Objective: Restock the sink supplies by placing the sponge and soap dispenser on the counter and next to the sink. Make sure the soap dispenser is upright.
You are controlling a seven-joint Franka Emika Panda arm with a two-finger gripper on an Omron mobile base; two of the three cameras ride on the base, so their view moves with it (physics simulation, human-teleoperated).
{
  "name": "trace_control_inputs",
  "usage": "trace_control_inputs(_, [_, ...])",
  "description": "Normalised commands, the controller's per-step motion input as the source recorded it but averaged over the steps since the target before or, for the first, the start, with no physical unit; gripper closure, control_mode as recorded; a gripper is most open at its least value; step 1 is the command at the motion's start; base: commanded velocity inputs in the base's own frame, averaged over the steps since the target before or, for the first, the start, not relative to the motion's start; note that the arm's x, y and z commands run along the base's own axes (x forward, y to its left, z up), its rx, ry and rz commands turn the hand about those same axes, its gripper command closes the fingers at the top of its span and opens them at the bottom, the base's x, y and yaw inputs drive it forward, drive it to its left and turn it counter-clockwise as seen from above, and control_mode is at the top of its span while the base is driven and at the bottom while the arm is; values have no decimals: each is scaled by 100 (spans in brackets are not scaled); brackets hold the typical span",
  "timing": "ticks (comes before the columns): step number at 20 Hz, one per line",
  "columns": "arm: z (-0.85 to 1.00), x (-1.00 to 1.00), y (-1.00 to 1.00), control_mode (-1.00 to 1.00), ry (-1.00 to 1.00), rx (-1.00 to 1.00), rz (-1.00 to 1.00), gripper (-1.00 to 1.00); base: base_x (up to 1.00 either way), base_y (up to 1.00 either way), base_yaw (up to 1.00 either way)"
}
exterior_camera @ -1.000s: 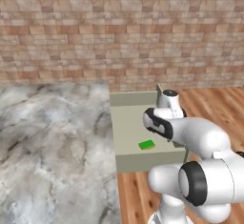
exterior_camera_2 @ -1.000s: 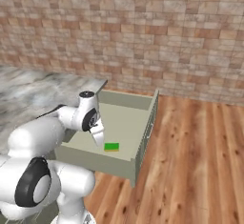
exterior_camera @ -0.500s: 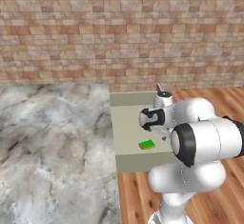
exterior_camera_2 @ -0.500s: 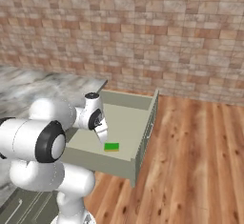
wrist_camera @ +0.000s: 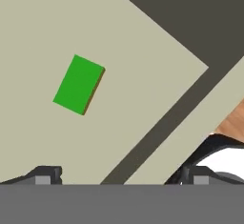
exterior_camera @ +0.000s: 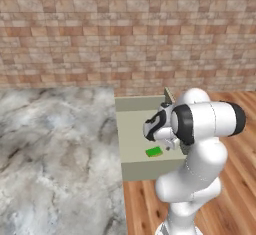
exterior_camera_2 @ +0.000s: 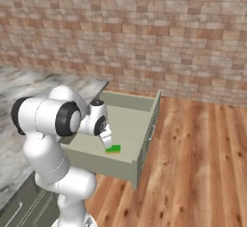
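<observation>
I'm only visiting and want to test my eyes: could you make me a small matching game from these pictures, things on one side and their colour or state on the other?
Things:
1. sponge
2. drawer
3. counter
4. gripper

Descriptions:
A. veined grey marble
B. jaws wide apart, holding nothing
C. bright green, lying flat
D. pulled open, pale inside

Pairs: 1-C, 2-D, 3-A, 4-B

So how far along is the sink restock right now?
Done: the drawer stands pulled out. In hand: nothing yet; the open pincer hangs above the green sponge, which lies flat on the drawer floor. Left: lifting the sponge to the marble counter, then placing the soap dispenser upright there too.
</observation>
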Motion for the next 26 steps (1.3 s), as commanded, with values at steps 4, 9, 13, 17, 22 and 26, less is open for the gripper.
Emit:
trace_control_inputs(4, [-41,13,0,-100,0,0,0,-100,0,0,0])
trace_control_inputs(9, [-22,17,0,-100,-1,0,0,-100,0,0,0])
trace_control_inputs(13, [-15,19,0,-100,-2,0,0,-100,0,0,0])
trace_control_inputs(17, [-23,20,0,-100,0,0,0,-100,0,0,0])
trace_control_inputs(22, [-16,30,0,-100,0,1,0,-100,0,0,0])
trace_control_inputs(26, [-16,32,0,-100,0,2,0,-100,0,0,0])
